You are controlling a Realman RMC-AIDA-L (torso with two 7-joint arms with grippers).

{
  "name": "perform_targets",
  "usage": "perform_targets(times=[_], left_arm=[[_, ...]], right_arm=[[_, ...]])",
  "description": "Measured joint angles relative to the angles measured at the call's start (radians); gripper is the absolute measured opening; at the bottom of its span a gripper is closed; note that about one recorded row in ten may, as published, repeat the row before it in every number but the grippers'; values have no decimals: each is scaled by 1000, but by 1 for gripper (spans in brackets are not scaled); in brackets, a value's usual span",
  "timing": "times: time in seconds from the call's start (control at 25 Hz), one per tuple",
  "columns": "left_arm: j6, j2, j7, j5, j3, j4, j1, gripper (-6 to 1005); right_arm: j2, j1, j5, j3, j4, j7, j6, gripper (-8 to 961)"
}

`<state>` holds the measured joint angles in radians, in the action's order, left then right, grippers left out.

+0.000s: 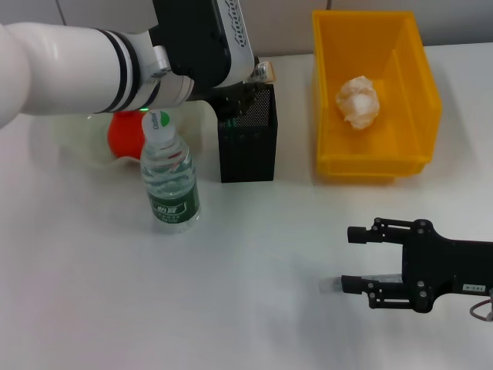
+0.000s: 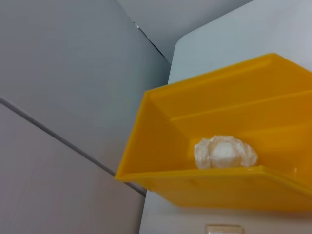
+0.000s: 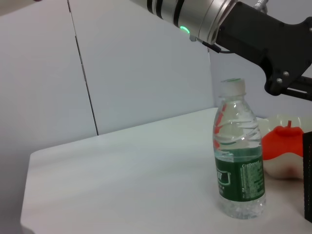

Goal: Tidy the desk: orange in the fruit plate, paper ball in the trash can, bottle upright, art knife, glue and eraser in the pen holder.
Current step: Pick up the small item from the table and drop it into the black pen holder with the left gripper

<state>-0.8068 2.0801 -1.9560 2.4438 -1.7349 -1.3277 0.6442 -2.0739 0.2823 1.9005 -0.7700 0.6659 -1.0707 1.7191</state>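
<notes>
The bottle (image 1: 169,181) stands upright on the white table, also in the right wrist view (image 3: 240,161). The orange (image 1: 122,132) lies in the fruit plate (image 1: 77,135), mostly hidden by my left arm. The paper ball (image 1: 359,101) lies in the trash can (image 1: 331,116), also in the left wrist view (image 2: 224,152). My left gripper (image 1: 240,96) hangs over the pen holder (image 1: 248,142). A small tan block, likely the eraser (image 1: 266,71), shows at its far side; I cannot tell if it is held. My right gripper (image 1: 356,258) is open and empty at the front right. A clear tube, likely the glue, lies under it; the art knife is out of view.
My left arm (image 1: 115,69) reaches across the back of the table above the plate and the bottle's cap. The trash can (image 2: 204,190) stands just right of the pen holder. A grey wall runs behind the table.
</notes>
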Motion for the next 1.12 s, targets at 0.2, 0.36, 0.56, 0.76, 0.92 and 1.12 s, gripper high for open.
perform_targets(times=[0.2, 0.36, 0.56, 0.76, 0.92, 1.12], left_arm=[[-2, 0, -5, 18, 9, 2, 0, 266], [-5, 0, -10, 33, 8, 3, -3, 267], [-7, 0, -16, 44, 2, 2, -5, 267], [-10, 0, -16, 49, 1, 6, -2, 267], [-12, 0, -17, 49, 1, 6, -2, 267], [-12, 0, -17, 50, 5, 6, -3, 268]], right_arm=[[1, 4, 0, 0, -7, 0, 0, 729], [1, 4, 0, 0, -7, 0, 3, 729], [2, 3, 0, 0, -6, -1, 4, 729], [1, 3, 0, 0, -6, -4, 5, 729], [1, 3, 0, 0, -6, -6, 6, 729], [0, 2, 0, 0, -6, -10, 7, 729]])
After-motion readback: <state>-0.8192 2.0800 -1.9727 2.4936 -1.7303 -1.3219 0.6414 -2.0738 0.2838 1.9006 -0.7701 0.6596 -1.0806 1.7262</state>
